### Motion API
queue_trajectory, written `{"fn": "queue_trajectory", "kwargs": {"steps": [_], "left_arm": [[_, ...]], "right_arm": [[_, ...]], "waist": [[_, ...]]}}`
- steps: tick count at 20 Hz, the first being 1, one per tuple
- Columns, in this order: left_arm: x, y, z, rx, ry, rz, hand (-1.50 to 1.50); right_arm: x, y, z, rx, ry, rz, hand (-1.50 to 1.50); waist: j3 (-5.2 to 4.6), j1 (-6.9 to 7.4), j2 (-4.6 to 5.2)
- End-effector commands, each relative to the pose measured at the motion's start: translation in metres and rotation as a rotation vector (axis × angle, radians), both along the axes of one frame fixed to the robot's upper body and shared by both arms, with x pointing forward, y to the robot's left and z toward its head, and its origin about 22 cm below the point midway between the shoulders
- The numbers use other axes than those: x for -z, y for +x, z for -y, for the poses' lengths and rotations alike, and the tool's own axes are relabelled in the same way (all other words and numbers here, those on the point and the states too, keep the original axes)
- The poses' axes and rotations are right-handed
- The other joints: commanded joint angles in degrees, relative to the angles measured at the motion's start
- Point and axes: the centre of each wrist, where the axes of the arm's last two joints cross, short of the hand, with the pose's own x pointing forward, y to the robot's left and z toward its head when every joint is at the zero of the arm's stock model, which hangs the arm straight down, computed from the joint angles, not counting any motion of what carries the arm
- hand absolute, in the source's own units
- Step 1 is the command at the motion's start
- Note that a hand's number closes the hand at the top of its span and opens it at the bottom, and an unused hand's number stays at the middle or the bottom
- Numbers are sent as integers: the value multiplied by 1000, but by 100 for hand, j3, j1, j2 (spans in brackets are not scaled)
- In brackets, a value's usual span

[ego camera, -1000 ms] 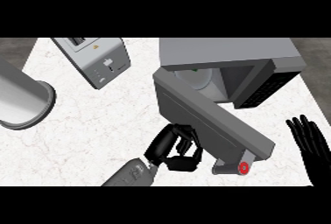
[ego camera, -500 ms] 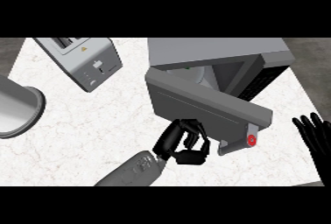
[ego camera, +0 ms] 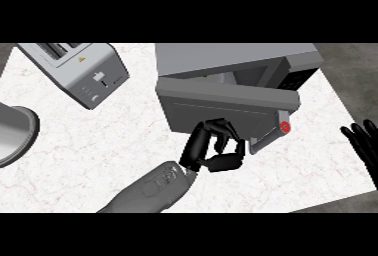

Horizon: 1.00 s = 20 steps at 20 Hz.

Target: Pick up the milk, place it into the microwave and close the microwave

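The left robot hand is glossy black, with slim segmented fingers and a thumb set on a compact palm. It joins a smooth, rounded grey left forearm that widens away from the wrist. Faint lighter markings near the wrist are too small to read. At the view's right edge, the right robot hand shows the same slender black fingers.

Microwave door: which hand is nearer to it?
Left. The left hand is curled right in front of the microwave door; the right hand rests apart, at the view's right edge.
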Motion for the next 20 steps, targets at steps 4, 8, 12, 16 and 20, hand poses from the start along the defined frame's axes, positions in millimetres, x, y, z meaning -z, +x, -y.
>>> {"fn": "queue_trajectory", "kwargs": {"steps": [4,8,12,16,20], "left_arm": [[-31,27,10,-148,-38,2,-150],[-38,39,9,-218,-37,-20,-150],[-40,42,7,-292,-70,-55,-150],[-45,43,8,-315,-119,-46,-150],[-53,45,11,-315,-151,-42,-150]], "right_arm": [[-24,10,8,2,-10,53,-150],[-46,15,13,0,-90,108,-150],[-104,20,33,142,-313,301,150],[-112,24,32,163,-345,336,150],[-122,29,32,183,-376,356,150]], "waist": [[14,-238,61],[14,-378,107],[-1,-412,119],[6,-370,200],[4,-364,247]]}}
